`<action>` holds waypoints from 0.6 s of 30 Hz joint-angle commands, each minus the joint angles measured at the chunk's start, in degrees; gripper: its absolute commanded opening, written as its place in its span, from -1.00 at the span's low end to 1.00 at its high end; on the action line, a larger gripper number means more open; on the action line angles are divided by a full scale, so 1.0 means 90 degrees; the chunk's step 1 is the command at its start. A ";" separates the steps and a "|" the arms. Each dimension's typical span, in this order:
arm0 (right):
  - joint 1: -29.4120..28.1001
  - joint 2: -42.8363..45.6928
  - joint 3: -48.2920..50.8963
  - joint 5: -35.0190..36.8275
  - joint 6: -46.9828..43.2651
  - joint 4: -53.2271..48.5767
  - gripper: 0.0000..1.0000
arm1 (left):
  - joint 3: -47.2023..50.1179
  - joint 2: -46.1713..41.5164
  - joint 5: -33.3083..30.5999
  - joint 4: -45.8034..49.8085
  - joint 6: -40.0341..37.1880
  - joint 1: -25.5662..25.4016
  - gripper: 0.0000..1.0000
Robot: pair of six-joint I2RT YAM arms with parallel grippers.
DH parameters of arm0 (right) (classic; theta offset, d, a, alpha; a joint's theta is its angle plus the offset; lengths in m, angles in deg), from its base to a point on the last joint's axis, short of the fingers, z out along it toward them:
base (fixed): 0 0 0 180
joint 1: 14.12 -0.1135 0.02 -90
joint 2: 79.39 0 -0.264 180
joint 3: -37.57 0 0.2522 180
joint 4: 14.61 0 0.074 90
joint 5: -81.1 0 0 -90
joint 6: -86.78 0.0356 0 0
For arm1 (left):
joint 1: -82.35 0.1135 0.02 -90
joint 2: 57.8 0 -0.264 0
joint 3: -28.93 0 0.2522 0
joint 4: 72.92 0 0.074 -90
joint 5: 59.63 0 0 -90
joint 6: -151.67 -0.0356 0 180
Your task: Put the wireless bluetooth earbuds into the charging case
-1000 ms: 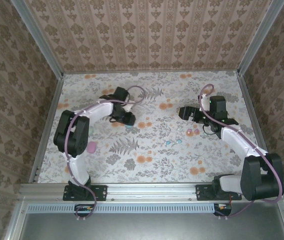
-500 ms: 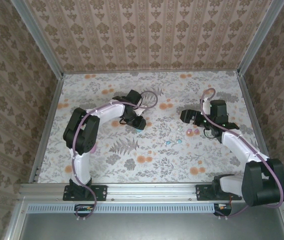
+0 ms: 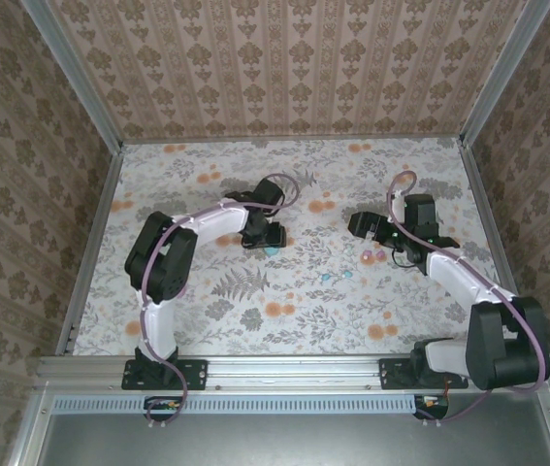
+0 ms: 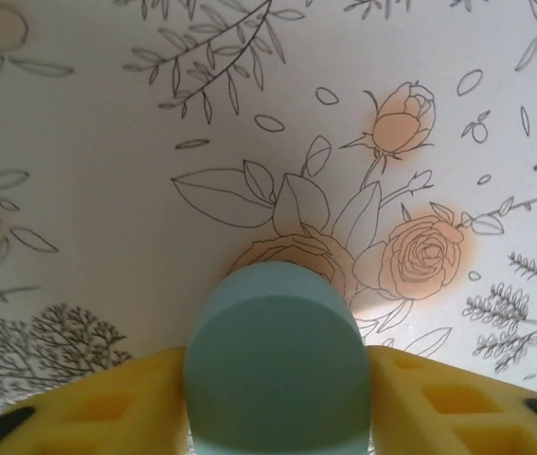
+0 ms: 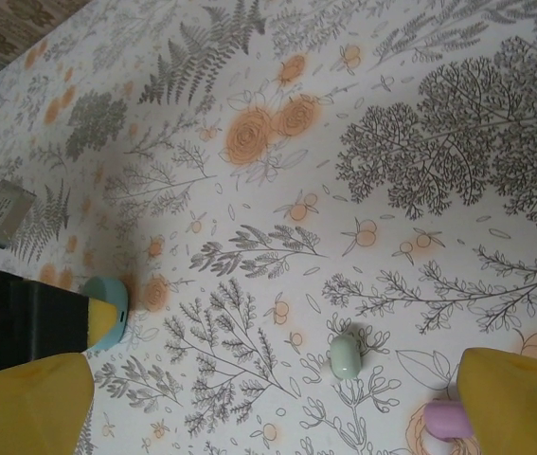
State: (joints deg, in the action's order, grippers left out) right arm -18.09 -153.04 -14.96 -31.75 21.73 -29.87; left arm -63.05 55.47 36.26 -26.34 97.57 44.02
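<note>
Earbuds (image 5: 345, 355) lie beside right tool (image 3: 357, 223); left tool (image 3: 267, 239) grips charging case (image 4: 273, 355).

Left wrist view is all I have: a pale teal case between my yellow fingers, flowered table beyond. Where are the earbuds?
Observer: A pale cyan earbud lies loose on the table, just ahead of the open right hand.
Operator: Any pink one?
Observer: Yes, a pink earbud lies beside one of that hand's yellow fingers, partly hidden by it.
Operator: Is that hand close to mine?
Observer: No. From above, it sits apart, to the right of your left hand and the teal case it holds, with table between them.
</note>
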 commanded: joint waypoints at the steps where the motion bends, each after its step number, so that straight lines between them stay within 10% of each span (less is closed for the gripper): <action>1: -0.0101 -0.0126 -0.0090 -0.0133 0.0122 0.0036 1.00 | 0.0126 -0.0311 -0.0137 -0.0172 0.0956 -0.0056 0.10; 18: -0.1523 -0.1015 -0.0988 0.0879 -0.0136 -0.0342 0.97 | 0.1608 -0.1898 0.1254 -0.2082 0.1901 0.0173 0.24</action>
State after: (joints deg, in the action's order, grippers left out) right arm -30.55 -161.22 -21.84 -26.61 21.97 -31.70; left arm -51.42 41.81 46.70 -42.93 112.94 45.00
